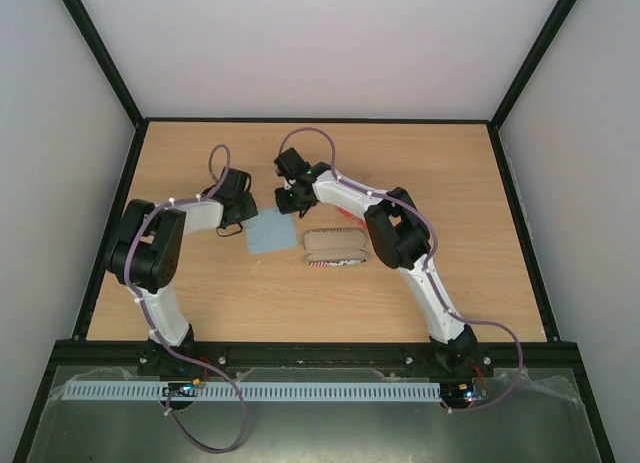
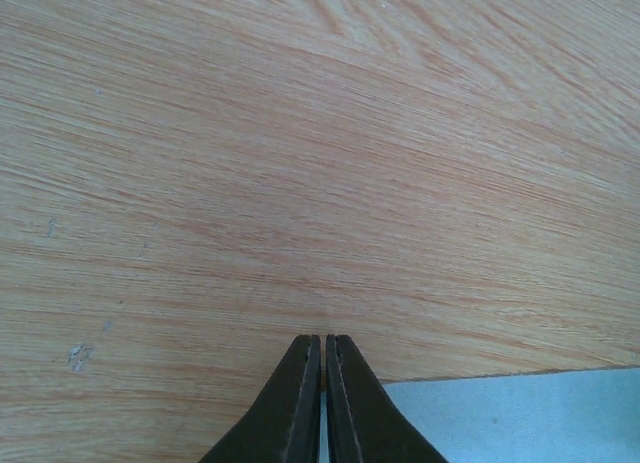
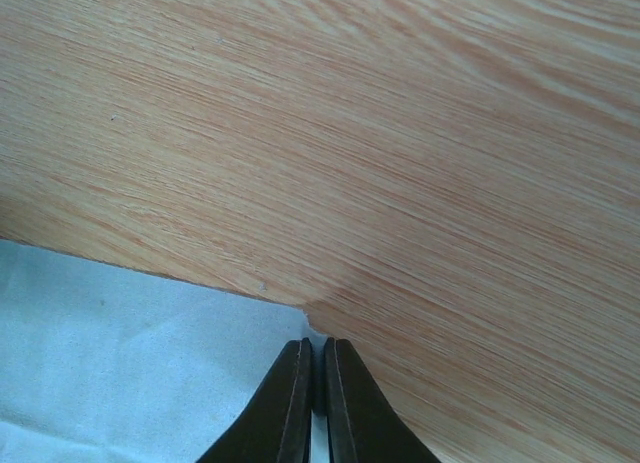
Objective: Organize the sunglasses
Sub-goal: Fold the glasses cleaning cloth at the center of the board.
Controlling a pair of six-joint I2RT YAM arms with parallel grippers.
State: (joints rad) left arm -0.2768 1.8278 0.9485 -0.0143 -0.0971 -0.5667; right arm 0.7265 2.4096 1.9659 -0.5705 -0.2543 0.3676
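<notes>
Left claw (image 2: 322, 339) pressed closed, right claw (image 3: 318, 343) likewise, arms extended

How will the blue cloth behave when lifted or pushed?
Likely floppy: the cloth lies thin and flat on the table. Probably very light, so it may slide on the smooth wood if pushed. Lifted by corners, it should sag in the middle.

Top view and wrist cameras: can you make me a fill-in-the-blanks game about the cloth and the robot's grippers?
1. The square cloth is light ____.
2. In the top view, the flag-patterned case lies on the ____ side of the cloth.
3. The left gripper and the right gripper, each pinching a corner of the cloth, are ____, not open.

Missing words: blue; right; shut.
</notes>
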